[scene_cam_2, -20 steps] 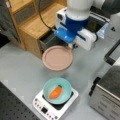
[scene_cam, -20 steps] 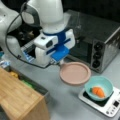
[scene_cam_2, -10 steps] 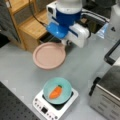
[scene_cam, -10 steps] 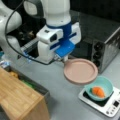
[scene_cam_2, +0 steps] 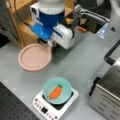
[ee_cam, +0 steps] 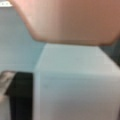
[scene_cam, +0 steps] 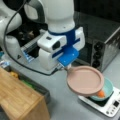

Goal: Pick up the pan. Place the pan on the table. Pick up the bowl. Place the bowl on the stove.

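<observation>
Fingers [scene_cam: 65,68] hidden at pan [scene_cam: 85,80] rim; pan overlaps bowl [scene_cam: 106,90].

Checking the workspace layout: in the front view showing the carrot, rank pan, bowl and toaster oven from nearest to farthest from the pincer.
1. Pan, at the pincer, view's left.
2. Bowl, on the stove, bottom centre.
3. Toaster oven, view's right edge.

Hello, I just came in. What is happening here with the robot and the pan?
The gripper has the pan at its rim, at the table's far-left part in a front view. The pan hangs above the table. The bowl, with a carrot piece inside, sits on the stove.
</observation>
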Controlling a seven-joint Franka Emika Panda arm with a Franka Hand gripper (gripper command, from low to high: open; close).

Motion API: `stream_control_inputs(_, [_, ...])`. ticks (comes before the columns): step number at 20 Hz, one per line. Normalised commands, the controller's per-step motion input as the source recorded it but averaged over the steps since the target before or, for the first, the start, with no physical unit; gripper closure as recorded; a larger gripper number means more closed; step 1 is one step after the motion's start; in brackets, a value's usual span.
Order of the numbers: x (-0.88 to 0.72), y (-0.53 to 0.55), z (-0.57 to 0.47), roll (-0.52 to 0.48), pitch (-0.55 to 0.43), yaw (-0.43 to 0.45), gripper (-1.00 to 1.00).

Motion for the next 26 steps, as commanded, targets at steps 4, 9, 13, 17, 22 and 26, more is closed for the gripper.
stream_control_inputs(4, [0.57, -0.37, 0.14, 0.082, 0.273, 0.090, 1.00])
stream_control_inputs(9, [0.53, -0.36, 0.10, 0.054, 0.237, 0.104, 1.00])
stream_control_inputs(13, [0.49, -0.39, 0.05, 0.038, 0.205, 0.114, 1.00])
stream_control_inputs(17, [0.39, -0.32, 0.09, 0.024, 0.161, 0.120, 1.00])
stream_control_inputs(22, [0.30, -0.30, 0.07, -0.003, 0.107, 0.149, 1.00])
stream_control_inputs(26, [0.25, -0.34, 0.02, -0.002, 0.087, 0.132, 1.00])
